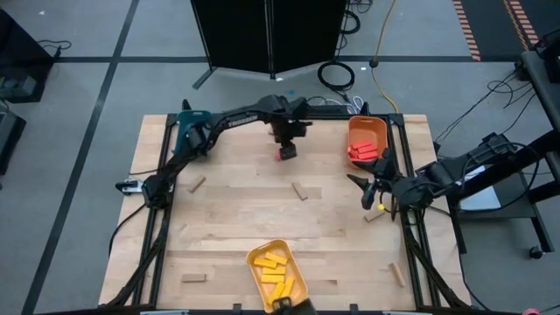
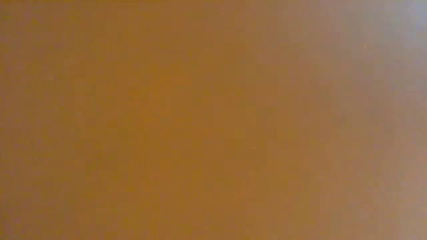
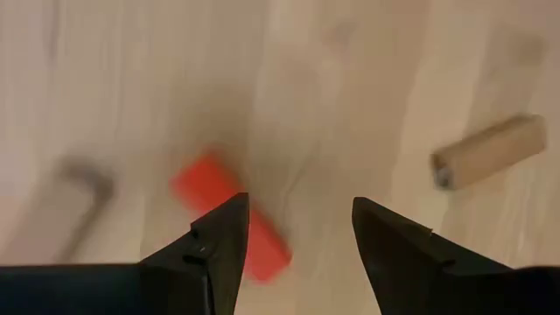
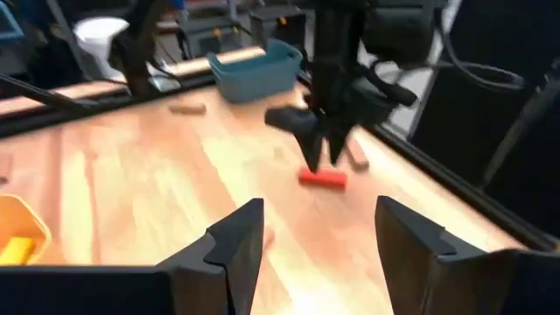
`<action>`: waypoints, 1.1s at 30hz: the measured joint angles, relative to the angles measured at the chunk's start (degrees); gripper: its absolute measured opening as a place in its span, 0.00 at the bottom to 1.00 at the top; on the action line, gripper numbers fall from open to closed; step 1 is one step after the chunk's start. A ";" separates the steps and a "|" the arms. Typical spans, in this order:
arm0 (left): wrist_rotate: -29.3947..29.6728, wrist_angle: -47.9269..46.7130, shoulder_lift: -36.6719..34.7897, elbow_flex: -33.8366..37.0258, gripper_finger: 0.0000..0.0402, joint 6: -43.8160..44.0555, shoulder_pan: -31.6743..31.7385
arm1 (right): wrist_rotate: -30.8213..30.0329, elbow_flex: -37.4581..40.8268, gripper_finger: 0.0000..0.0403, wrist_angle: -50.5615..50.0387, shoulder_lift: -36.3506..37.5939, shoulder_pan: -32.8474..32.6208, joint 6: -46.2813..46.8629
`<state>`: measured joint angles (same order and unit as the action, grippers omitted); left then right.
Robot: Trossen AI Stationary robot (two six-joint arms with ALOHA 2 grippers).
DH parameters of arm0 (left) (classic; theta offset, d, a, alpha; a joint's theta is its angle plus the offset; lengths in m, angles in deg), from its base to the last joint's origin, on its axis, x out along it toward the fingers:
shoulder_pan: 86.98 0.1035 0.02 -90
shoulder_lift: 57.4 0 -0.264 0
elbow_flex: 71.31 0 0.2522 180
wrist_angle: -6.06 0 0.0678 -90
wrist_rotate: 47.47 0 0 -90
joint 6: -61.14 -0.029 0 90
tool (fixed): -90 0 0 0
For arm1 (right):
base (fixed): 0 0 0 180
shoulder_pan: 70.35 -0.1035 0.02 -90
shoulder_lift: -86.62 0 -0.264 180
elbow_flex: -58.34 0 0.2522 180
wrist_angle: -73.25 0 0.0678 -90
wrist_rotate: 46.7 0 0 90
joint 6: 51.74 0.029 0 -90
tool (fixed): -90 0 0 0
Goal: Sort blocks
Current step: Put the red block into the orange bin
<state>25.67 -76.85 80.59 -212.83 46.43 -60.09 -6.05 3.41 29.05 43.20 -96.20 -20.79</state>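
Grey floor and dark equipment surrounded the pale wooden counter [image 1: 262, 219], which carried three trays: a teal plastic tray [image 1: 188, 125] at the far left corner, an orange plastic tray [image 1: 367, 138] holding red bars near the far right corner, and a yellow plastic tray [image 1: 277, 270] holding yellow bars at the middle of the near edge. Several plain tan wooden blocks [image 1: 300, 192] lay scattered well apart across the counter.

The left claw [image 1: 287, 140] hung near the middle of the far edge, directly above a small red rectangular block [image 1: 287, 153]; its jaws stood apart and held nothing, the red block lying on the counter just beside one finger. The right claw [image 1: 372, 185] waited at the right edge, close to the orange tray, jaws parted and empty.

Picking up the red block seemed the step in hand. The next move likely called for centring the jaws over it, lowering, closing, then carrying it to the orange tray.

The low view showed only an orange-brown blur. Part of the red block was hidden behind the left finger.
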 joint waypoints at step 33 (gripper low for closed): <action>23.49 22.45 -10.49 26.42 0.49 20.99 -4.48 | 0.40 0.07 0.40 -4.10 -7.28 6.52 -15.57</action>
<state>49.15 -54.40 70.10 -186.41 67.42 -64.56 -5.65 3.47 24.95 35.92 -89.68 -36.35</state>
